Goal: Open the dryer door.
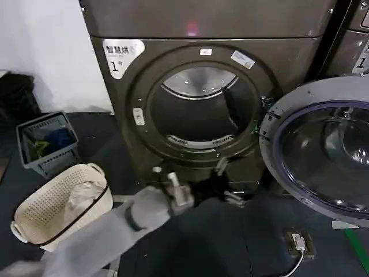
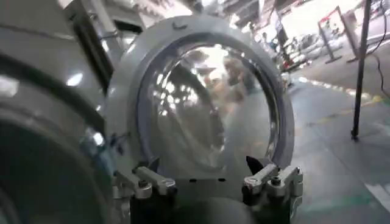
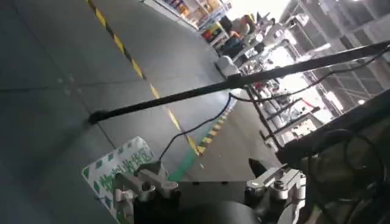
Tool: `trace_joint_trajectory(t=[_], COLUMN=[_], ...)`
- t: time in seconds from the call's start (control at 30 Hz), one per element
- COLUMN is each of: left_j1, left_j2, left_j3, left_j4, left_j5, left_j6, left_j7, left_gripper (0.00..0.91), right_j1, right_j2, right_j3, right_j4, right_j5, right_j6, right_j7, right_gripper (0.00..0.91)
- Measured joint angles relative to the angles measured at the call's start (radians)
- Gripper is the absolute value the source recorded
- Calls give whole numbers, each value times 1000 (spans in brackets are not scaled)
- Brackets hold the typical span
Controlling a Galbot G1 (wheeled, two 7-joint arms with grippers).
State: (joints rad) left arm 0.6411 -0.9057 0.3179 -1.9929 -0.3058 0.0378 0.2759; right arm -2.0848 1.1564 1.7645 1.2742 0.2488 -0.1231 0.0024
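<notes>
The dryer door [image 1: 323, 156] stands swung wide open to the right of the machine, its grey inner face and bluish rim towards me. The round drum opening [image 1: 199, 109] is uncovered and dark inside. My left arm reaches in from the lower left, low in front of the dryer. My left gripper [image 1: 228, 183] points at the door and stops short of its lower left rim. In the left wrist view the dryer door [image 2: 207, 103] rises just ahead of my left gripper [image 2: 204, 167], which is open and holds nothing. My right gripper [image 3: 201, 170] is open over bare floor.
A cream laundry basket [image 1: 57, 208] and a grey-blue basket [image 1: 46, 141] stand on the floor at the left. A power strip [image 1: 300, 242] with its cable lies below the open door. A second machine [image 1: 351, 46] is at the right.
</notes>
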Motion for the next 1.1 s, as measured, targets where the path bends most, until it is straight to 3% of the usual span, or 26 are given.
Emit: trace_joint_trajectory(t=[0.3, 0.67, 1.1], left_j1=[189, 387, 452], left_j2=[185, 339, 429], left_j3=[-165, -351, -459], left_j4=[-64, -60, 122], left_j5=[-22, -80, -218], left_j6=[-34, -2, 311], left_j7=[15, 8, -16], left_gripper=[907, 907, 907], right_j1=[0, 3, 15], right_j2=[0, -3, -5], right_j3=[-3, -3, -8], right_j4=[28, 27, 50], right_j5=[15, 29, 39], right_j6=[-8, -8, -8], right_j7=[-3, -11, -20], right_gripper=[907, 907, 907])
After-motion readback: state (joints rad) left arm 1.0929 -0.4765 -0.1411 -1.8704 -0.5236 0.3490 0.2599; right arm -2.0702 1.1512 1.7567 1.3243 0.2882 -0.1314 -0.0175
